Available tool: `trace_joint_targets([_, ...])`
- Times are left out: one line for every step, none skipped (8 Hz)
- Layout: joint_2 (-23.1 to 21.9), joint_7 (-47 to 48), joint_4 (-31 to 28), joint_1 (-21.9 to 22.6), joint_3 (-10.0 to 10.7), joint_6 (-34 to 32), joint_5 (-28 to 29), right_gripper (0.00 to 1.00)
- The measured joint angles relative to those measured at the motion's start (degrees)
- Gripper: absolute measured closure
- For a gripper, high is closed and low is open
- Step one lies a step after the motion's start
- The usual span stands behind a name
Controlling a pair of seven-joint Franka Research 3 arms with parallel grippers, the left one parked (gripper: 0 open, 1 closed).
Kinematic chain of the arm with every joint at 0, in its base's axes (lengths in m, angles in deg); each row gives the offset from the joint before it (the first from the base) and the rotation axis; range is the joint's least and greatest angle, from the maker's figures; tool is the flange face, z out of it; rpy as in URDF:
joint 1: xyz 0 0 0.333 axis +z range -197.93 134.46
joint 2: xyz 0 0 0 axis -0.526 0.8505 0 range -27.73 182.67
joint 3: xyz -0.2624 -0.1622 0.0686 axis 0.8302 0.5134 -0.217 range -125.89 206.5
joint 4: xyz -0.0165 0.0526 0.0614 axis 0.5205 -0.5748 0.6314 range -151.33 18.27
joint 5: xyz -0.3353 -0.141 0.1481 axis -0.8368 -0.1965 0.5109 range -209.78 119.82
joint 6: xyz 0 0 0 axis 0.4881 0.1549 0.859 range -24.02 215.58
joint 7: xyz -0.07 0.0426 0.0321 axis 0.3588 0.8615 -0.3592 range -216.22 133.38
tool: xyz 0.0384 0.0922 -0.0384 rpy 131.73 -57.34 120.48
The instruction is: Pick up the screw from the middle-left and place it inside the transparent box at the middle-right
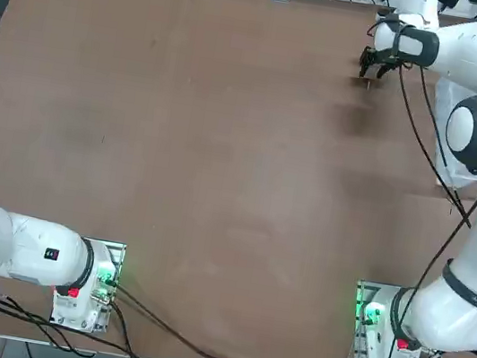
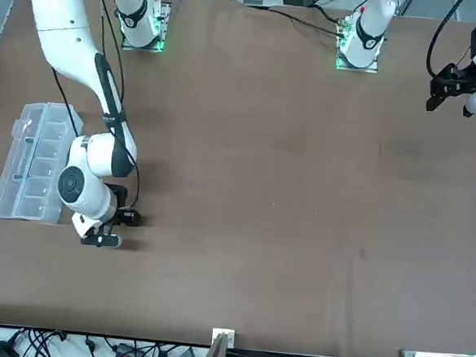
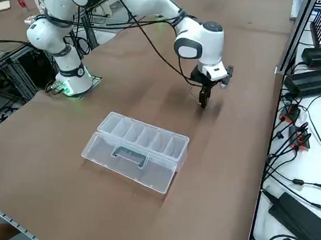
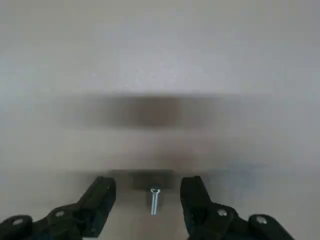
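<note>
Seen from the front, the transparent box [image 2: 31,162] lies at the counter's [image 2: 262,188] left edge, its clear lid shut over the compartments. Just to its right the right claw [image 2: 114,228] points down at the brown surface, well clear of the box. In the wrist view the screw [image 4: 154,199] lies flat on the counter between the two black fingers [image 4: 101,196], a gap on each side, touching neither. The claw stands partly open and holds nothing. From the right side, the claw [image 3: 203,99] hangs low over the counter beyond the box [image 3: 136,150].
</note>
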Motion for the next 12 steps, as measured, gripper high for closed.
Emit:
trace_joint_targets([0.18, 0.05, -0.4, -0.05, 0.05, -0.03, 0.0, 0.22])
trace_joint_targets([0.23, 0.08, -0.99, -0.09, 0.06, -0.02, 0.0, 0.26])
trace_joint_targets([0.23, 0.12, -1.42, -0.08, 0.06, -0.02, 0.0, 0.33])
trace_joint_targets([0.23, 0.18, -1.65, -0.09, 0.06, -0.02, 0.0, 0.35])
trace_joint_targets([0.2, 0.22, -1.65, -0.1, 0.07, -0.02, 0.0, 0.38])
trace_joint_targets([0.08, 0.24, -1.64, -0.1, 0.07, -0.02, 0.0, 0.46])
trace_joint_targets([0.02, 0.54, -1.64, -0.1, 0.07, -0.05, 0.01, 0.54])
trace_joint_targets([-0.07, 0.89, -1.63, -0.1, 0.07, -0.07, 0.0, 0.6])
trace_joint_targets([-0.21, 1.23, -1.63, -0.13, 0.2, -0.17, 0.0, 0.75])
trace_joint_targets([-0.25, 1.29, -1.63, -0.11, 0.27, -0.18, -0.03, 0.79])
trace_joint_targets([-0.33, 1.34, -1.63, -0.17, 0.48, -0.28, 0.03, 0.95])
trace_joint_targets([-0.35, 1.36, -1.63, -0.17, 0.48, -0.28, 0.05, 0.95])
